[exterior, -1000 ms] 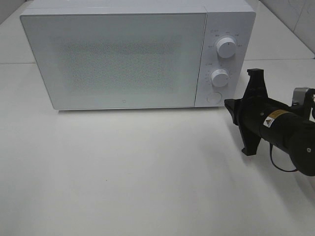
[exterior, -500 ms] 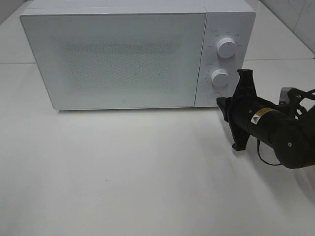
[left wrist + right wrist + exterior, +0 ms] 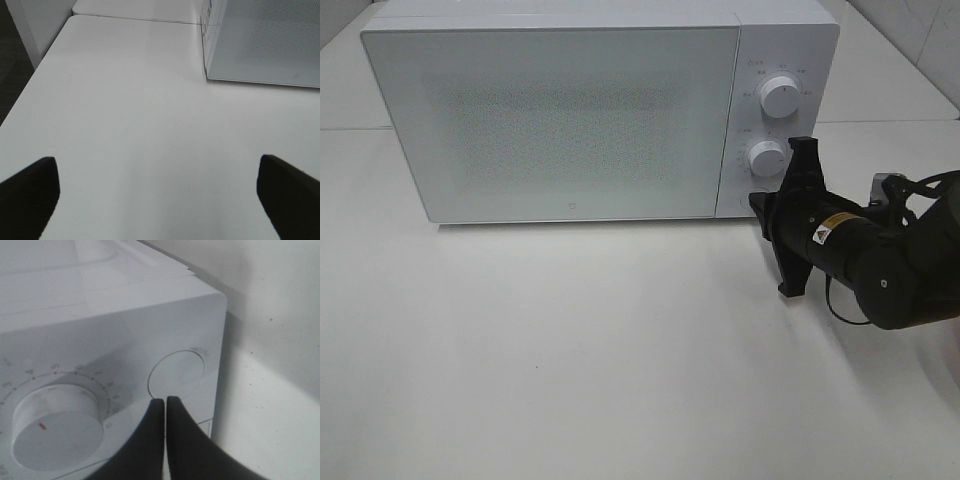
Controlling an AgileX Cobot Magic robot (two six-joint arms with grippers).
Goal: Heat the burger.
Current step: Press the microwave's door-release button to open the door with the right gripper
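Closing in over the last second, the black right arm [image 3: 860,262] now has its jaws just short of the round white push-button [image 3: 177,374] below the lower white dial [image 3: 767,158] of the boxy white microwave [image 3: 570,120]. Those jaws are pressed fully together and hold nothing, likely so the joined tips can poke the button. Off the microwave's front left corner, the left jaws hang spread wide and empty over the white bench [image 3: 125,125] (idle, by the look of it). No burger shows anywhere. The microwave's speckled door is shut, so the burger's look and whereabouts cannot be told.
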